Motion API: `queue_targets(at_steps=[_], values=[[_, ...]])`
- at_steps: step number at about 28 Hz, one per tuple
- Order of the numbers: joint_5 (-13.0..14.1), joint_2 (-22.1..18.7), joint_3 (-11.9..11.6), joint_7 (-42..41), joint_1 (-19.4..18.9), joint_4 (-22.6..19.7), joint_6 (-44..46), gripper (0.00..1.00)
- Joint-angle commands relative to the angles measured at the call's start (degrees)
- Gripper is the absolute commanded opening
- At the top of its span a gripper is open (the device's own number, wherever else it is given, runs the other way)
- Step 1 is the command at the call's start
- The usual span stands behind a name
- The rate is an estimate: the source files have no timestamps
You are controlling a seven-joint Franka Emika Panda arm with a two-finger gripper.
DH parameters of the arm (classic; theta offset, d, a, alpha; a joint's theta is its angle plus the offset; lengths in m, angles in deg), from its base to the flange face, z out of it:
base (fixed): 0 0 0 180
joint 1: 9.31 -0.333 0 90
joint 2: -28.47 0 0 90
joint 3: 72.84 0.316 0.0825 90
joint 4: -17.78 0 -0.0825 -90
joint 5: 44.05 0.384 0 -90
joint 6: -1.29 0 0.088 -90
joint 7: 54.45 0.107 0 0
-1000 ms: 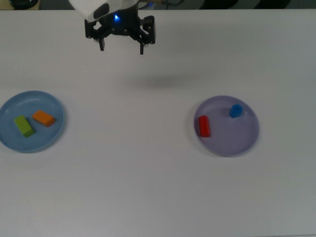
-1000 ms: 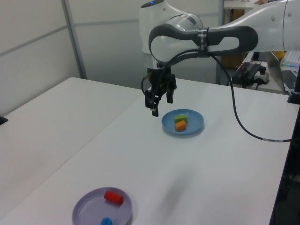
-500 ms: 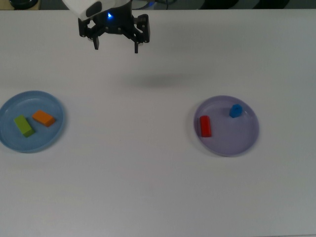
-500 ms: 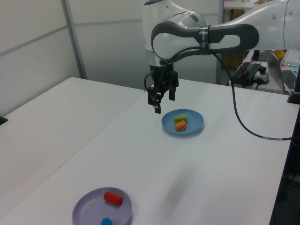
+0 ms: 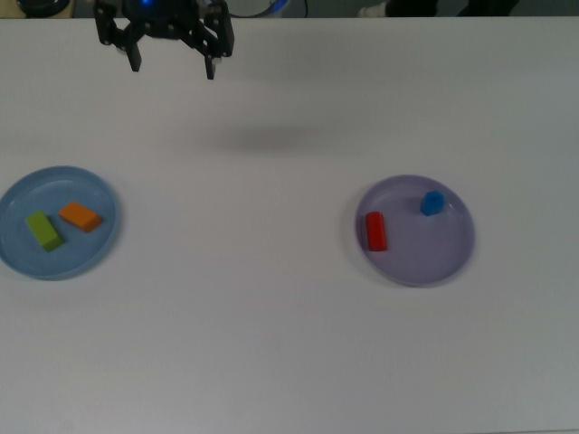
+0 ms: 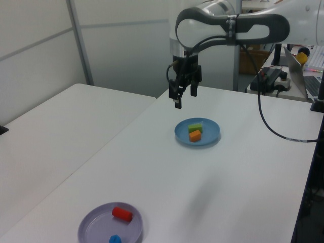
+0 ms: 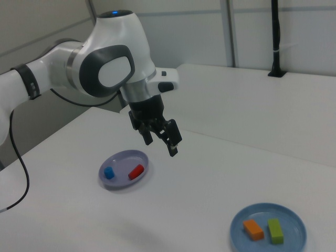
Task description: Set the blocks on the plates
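Observation:
The green block and orange block lie side by side on the light blue plate at the top view's left. On the lavender plate at the top view's right lie the red block and the blue block. My gripper hangs open and empty high above the table near the top view's upper left edge, away from both plates. The left view shows the gripper above and behind the light blue plate.
A black cable trails from the arm down the left view's right side. Desks with equipment stand behind the table. A seam joins two white tabletops. A black post rises at the far table edge in the right view.
The open gripper has moved toward the top view's upper left, rising and moving away from the table's middle. The blocks and plates have stayed in place.

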Motion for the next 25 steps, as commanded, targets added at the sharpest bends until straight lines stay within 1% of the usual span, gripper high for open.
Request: queue_targets(at_steps=[1,7,9,11,12,14,25], values=[[0.5,-2.4,3.7,-0.4,4.6,-0.4,1.5,1.00],[0.4,-2.5,4.1,-0.2,5.4,-0.4,1.7,1.00],[0.4,-2.5,4.8,-0.2,5.9,-0.4,1.4,1.00],[0.5,-2.4,6.1,-0.2,6.7,-0.4,1.3,1.00],[0.4,-2.3,7.4,-0.2,7.8,-0.4,1.1,1.00],[0.4,-2.3,8.4,0.3,8.6,-0.5,1.0,1.00],[0.4,-2.1,8.5,1.5,8.4,-0.7,0.6,1.00]])
